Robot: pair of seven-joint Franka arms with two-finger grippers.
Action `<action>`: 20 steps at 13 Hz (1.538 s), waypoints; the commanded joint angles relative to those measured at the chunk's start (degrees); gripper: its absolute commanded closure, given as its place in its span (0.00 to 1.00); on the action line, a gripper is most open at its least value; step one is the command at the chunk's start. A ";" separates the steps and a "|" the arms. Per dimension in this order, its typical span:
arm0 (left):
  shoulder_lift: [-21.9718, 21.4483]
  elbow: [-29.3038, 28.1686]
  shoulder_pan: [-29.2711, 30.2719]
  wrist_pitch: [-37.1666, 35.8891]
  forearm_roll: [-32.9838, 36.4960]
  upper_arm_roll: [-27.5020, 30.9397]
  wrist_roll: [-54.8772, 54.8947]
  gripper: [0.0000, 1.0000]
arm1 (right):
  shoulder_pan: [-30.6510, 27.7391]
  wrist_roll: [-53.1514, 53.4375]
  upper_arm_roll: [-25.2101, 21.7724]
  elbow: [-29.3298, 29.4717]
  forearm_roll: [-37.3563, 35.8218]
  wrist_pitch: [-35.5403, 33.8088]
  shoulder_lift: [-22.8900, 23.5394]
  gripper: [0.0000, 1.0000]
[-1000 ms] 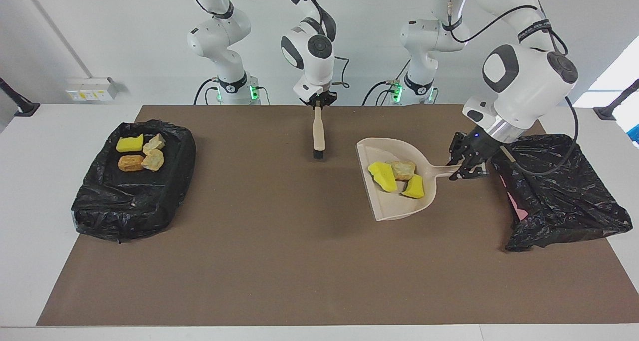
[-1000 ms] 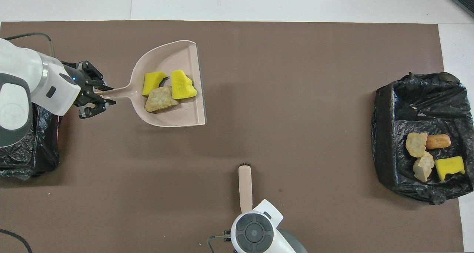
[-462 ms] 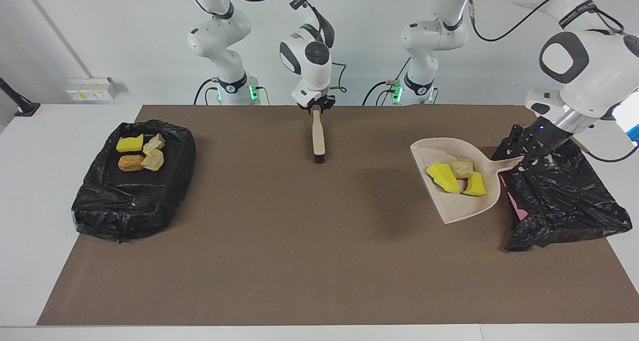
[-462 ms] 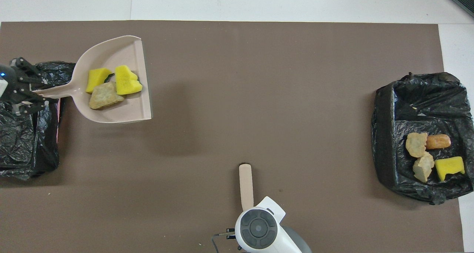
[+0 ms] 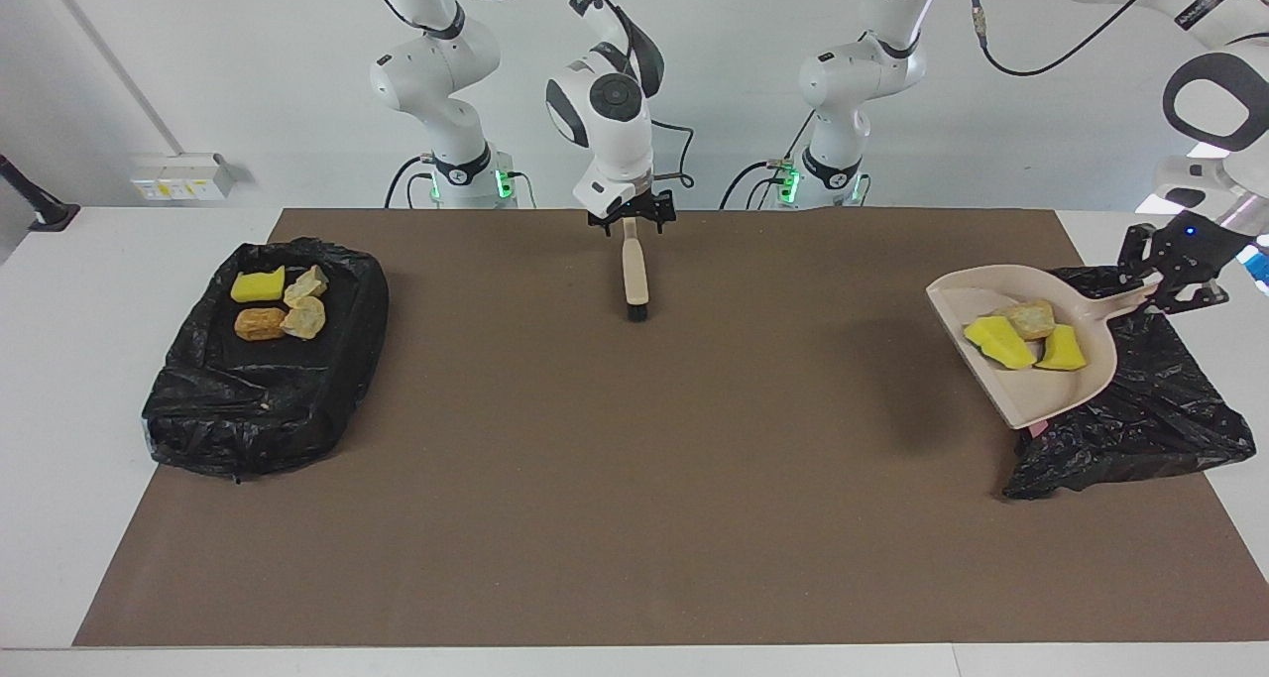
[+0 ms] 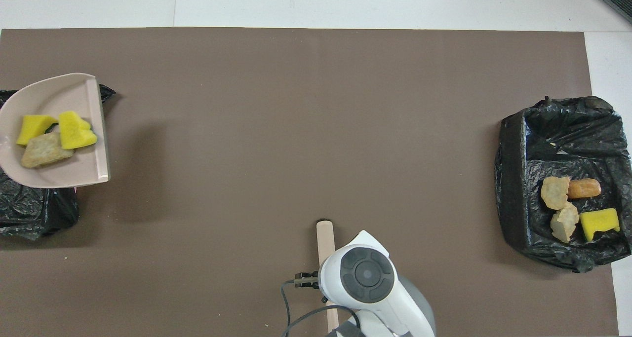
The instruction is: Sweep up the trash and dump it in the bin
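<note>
Trash (image 5: 1063, 352) lying in two lots at the two ends of the table. Riding in a beige plastic dustpan (image 5: 1021, 399): two bright yellow sponge chunks (image 5: 999, 340) and one pale beige crumbly lump (image 5: 1031, 317), all three touching one another near the pan's curved back wall. Being held up in the air by its thin handle, pinched tight between the fingers of the left gripper (image 5: 1155, 285). Hanging partly over the bin lined with a crumpled black plastic bag (image 5: 1140, 429) at the left arm's end of the table, with the pan's straight lip reaching out over the flat brown mat (image 5: 595, 508). Resting at the right arm's end, in a shallow tray wrapped in black plastic (image 5: 268, 409): one more yellow sponge piece (image 5: 257, 285), an orange-brown stubby cylinder (image 5: 260, 324) and two more beige lumps (image 5: 303, 317), bunched together and touching. Lying flat on the mat near the robots, between the two arm bases: a small hand brush with a pale wooden handle (image 5: 634, 266), dark bristles pointing away from the robots. Hovering right over the handle end nearest the robots, the right gripper (image 5: 631, 223), fingers spread apart on either side of the handle and gripping nothing.
</note>
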 commanded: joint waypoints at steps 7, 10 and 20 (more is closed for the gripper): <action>0.02 -0.68 5.41 12.44 26.81 0.57 1.36 1.00 | -20.82 -8.84 -2.60 12.82 -13.27 -2.22 2.95 0.00; -2.17 -4.63 2.34 14.29 39.57 0.57 -3.94 1.00 | -25.13 -13.21 -7.70 20.03 -14.14 -8.61 2.87 0.00; -5.33 -4.03 -1.89 14.66 63.96 -0.13 -10.54 1.00 | -34.18 -30.03 -13.53 42.90 -14.77 -38.16 -1.07 0.00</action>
